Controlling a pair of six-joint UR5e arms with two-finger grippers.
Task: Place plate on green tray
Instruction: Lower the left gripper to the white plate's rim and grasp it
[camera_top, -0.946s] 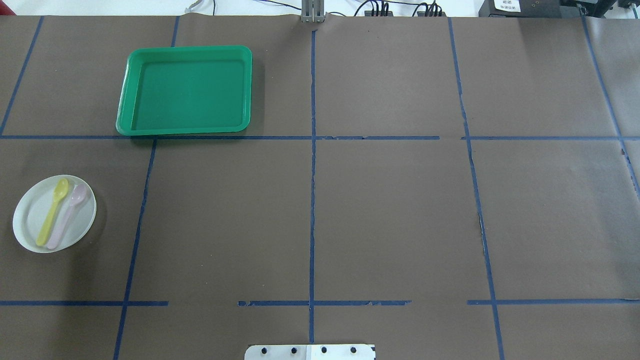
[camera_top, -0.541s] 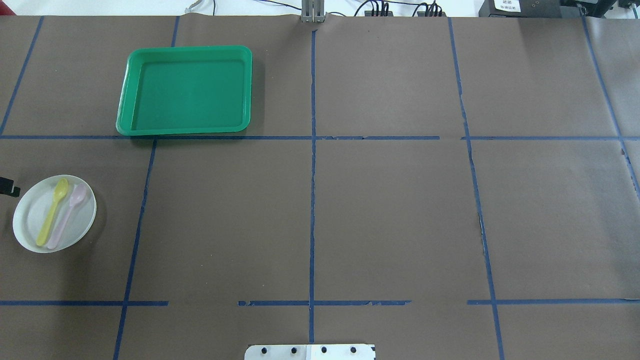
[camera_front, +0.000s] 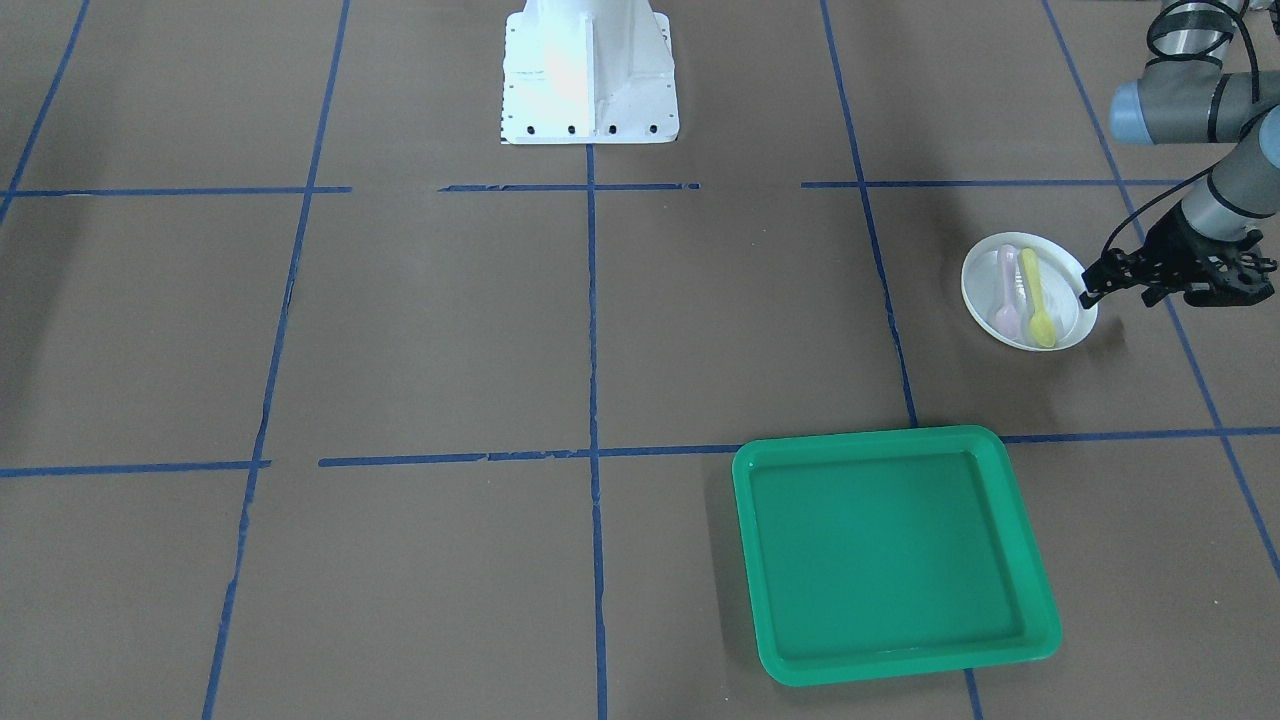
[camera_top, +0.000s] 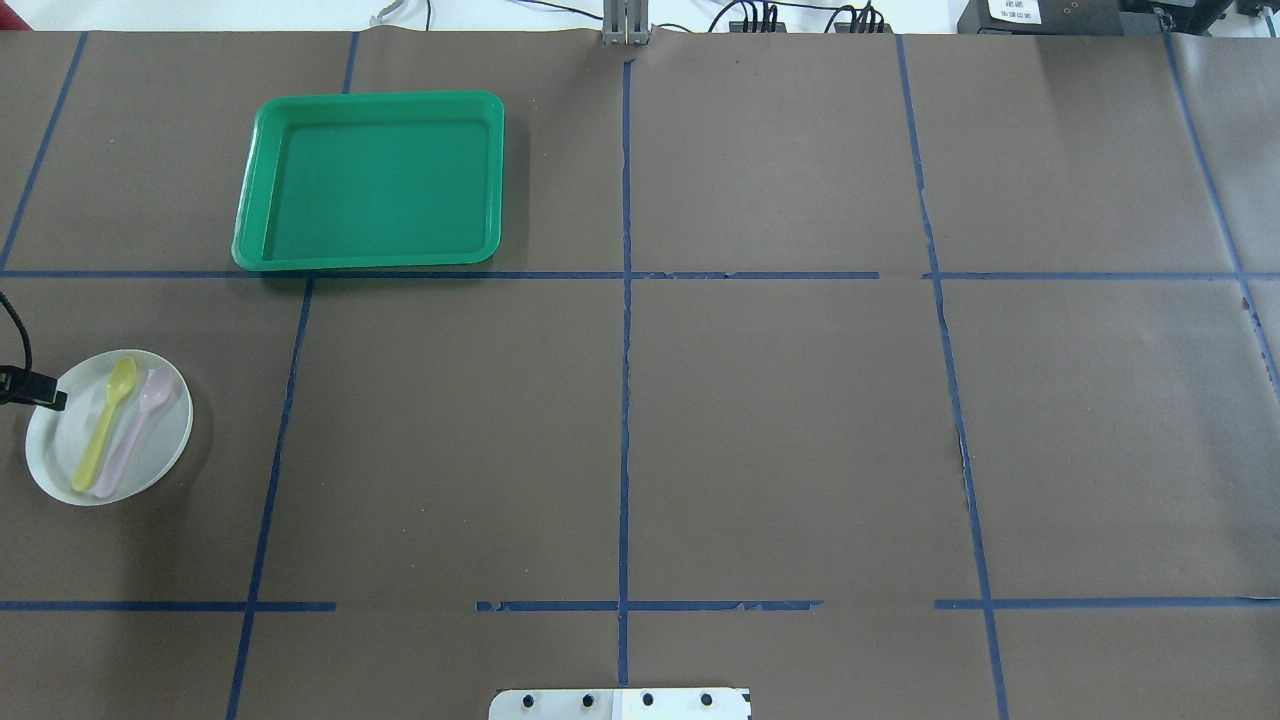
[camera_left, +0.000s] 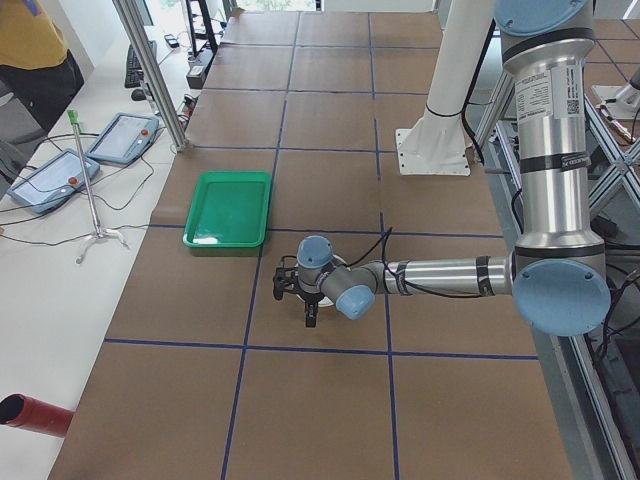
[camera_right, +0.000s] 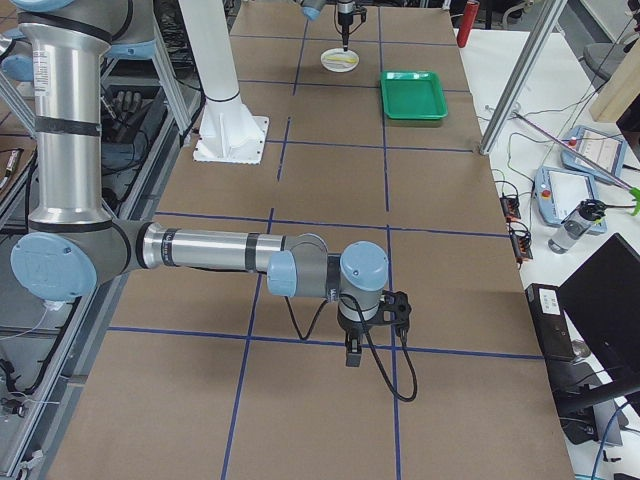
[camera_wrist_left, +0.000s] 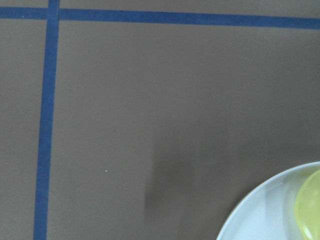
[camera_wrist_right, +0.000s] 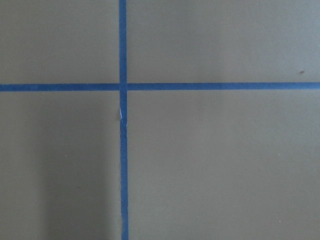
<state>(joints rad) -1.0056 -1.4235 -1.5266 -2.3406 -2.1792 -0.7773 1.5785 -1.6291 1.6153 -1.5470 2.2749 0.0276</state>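
Observation:
A white round plate (camera_top: 62, 452) lies at the table's left side with a yellow spoon (camera_top: 104, 428) and a pink spoon (camera_top: 134, 432) on it. It also shows in the front-facing view (camera_front: 985, 285) and in the corner of the left wrist view (camera_wrist_left: 270, 215). My left gripper (camera_top: 50, 401) hangs over the plate's outer rim, seen too in the front-facing view (camera_front: 1088, 294); its fingers look open and empty. The green tray (camera_top: 370, 180) lies empty farther out and to the right of the plate (camera_front: 890, 550). My right gripper (camera_right: 352, 355) shows only in the right side view, low over bare table; I cannot tell its state.
The table is covered in brown paper with blue tape lines. The robot's white base (camera_front: 590, 70) stands at the near middle edge. Tablets (camera_left: 120, 135) and a stand (camera_left: 95, 200) lie beyond the table's far side. A metal post (camera_top: 625, 22) stands at the far edge.
My left gripper has come in from the left edge of the overhead view and moved right until its tip is over the plate's rim. Plate, spoons and tray have not moved.

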